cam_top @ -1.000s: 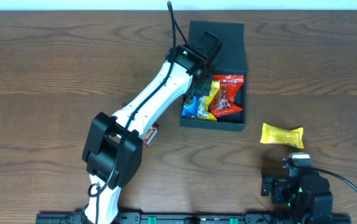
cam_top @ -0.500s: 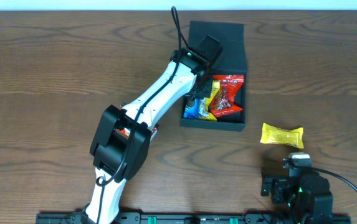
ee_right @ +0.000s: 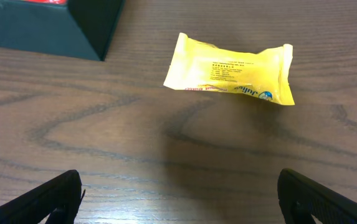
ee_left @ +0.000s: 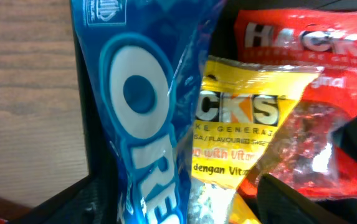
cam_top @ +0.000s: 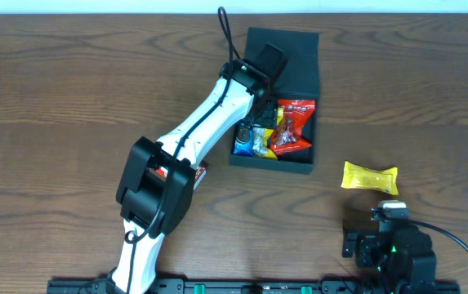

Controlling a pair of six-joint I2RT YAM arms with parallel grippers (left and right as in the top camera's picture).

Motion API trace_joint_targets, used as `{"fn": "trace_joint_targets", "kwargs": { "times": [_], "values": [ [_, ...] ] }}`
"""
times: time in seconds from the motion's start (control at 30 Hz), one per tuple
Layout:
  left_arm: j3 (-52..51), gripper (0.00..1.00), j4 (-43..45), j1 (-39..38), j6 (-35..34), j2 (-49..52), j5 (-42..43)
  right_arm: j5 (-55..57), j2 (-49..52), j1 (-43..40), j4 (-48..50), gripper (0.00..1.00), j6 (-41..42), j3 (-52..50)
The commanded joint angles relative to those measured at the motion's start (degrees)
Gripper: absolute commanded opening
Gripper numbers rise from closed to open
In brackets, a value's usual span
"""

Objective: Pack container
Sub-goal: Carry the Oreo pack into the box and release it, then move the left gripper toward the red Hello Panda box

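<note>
The dark container (cam_top: pixel 270 162) lies open at the table's far middle, its flap lid (cam_top: pixel 287 47) folded back. Inside are a red packet (cam_top: pixel 292 126), a yellow one (ee_left: pixel 240 118) and a blue Oreo packet (ee_left: pixel 138 118). My left gripper (cam_top: pixel 251 124) reaches down into the container's left end. In the left wrist view that gripper (ee_left: pixel 184 208) is open, and the Oreo packet stands loose between its spread fingers (ee_left: pixel 303 199). Low over the table at the near right, my right gripper (ee_right: pixel 178 199) is open and holds nothing. A yellow snack packet (ee_right: pixel 231 68) lies just ahead of it.
The yellow packet (cam_top: pixel 370 177) rests on bare wood to the right of the container. A red packet (cam_top: pixel 200 173) pokes out from under the left arm's elbow. The container's near corner (ee_right: pixel 72 31) shows in the right wrist view.
My left gripper has gone from shut to open inside the container, letting go of the blue Oreo packet. The container has slid a little to the left. The right arm has stayed put.
</note>
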Motion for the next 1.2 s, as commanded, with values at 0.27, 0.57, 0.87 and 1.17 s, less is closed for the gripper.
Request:
{"fn": "trace_joint_targets", "kwargs": {
  "times": [0.27, 0.57, 0.87, 1.17],
  "values": [
    [9.9, 0.96, -8.6, 0.3, 0.7, -8.0, -8.1, -0.4, -0.2, -0.7, -0.4, 0.99, -0.5, -0.4],
    [4.2, 0.95, -18.0, 1.6, -13.6, -17.7, -19.5, -0.4, -0.2, -0.7, -0.4, 0.99, -0.5, -0.4],
    [-22.3, 0.95, -10.3, 7.3, -37.7, -29.3, -9.8, -0.4, -0.2, -0.7, -0.4, 0.99, -0.5, -0.4],
    [-37.4, 0.95, -3.1, 11.3, -53.4, -29.7, -3.6, -0.4, -0.2, -0.7, -0.4, 0.99, -0.5, -0.4]
  ]
}}
